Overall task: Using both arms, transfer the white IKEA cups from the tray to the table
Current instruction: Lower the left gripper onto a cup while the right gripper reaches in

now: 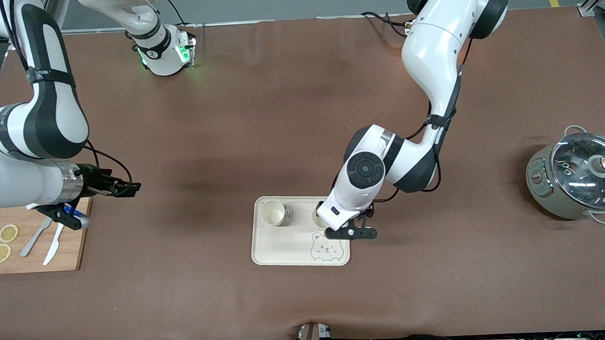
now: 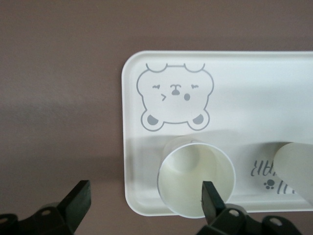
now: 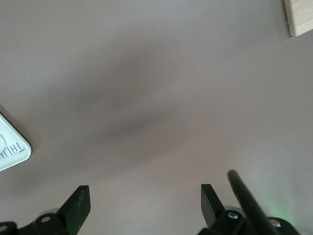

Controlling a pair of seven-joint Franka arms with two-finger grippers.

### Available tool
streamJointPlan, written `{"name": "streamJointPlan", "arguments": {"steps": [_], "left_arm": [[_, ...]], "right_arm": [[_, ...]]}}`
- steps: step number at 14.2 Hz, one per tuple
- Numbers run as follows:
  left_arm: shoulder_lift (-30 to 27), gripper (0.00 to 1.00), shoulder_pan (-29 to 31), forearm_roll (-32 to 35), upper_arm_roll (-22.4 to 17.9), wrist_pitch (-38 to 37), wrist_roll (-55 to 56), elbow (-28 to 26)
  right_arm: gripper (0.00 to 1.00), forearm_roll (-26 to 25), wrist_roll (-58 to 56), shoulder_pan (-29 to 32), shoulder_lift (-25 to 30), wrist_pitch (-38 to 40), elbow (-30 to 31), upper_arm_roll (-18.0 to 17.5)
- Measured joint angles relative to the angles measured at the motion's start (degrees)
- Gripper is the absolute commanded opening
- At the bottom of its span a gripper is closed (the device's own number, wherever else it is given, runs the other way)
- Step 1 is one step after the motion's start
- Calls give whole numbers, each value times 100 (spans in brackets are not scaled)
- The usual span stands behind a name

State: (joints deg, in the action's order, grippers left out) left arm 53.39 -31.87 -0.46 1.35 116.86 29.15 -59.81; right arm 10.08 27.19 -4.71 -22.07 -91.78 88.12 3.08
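**Both cups on the bear tray, both tools empty**

While its fingers stand spread wide, the left tool [image 1: 351,232] hangs low over the tray's end toward the left arm and holds nothing. Seen from the left wrist, one finger [image 2: 211,198] sits in front of the rim of the near cup [image 2: 195,178], the other finger out over the brown desk [image 2: 58,73] past the tray's edge; whether the first one touches the cup cannot be told. That cup stands upright on the bear tray [image 1: 285,243], close to the tray's corner and just beside the bear drawing [image 2: 174,96]. From the front it is mostly hidden by the left arm. The second cup [image 1: 273,213] stands upright at the tray's other end, well apart from the first, next to small printed lettering.

The tray lies nearer the desk's middle than its front edge.

Parted just as wide and empty, the right tool [image 1: 124,188] waits above bare desk by the wooden board [image 1: 63,249], which lies at the right arm's end carrying lemon slices [image 1: 4,243] and cutlery [image 1: 43,242]. A lidded pot [image 1: 574,180] stands far out on the left arm's side.
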Motion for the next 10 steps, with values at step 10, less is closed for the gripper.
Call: {"name": "streamJointPlan", "arguments": {"steps": [10], "left_arm": [[286, 100, -89, 0, -6, 475, 64, -3]], "right_arm": [[100, 244, 1380, -521, -221, -411, 11, -13]]}}
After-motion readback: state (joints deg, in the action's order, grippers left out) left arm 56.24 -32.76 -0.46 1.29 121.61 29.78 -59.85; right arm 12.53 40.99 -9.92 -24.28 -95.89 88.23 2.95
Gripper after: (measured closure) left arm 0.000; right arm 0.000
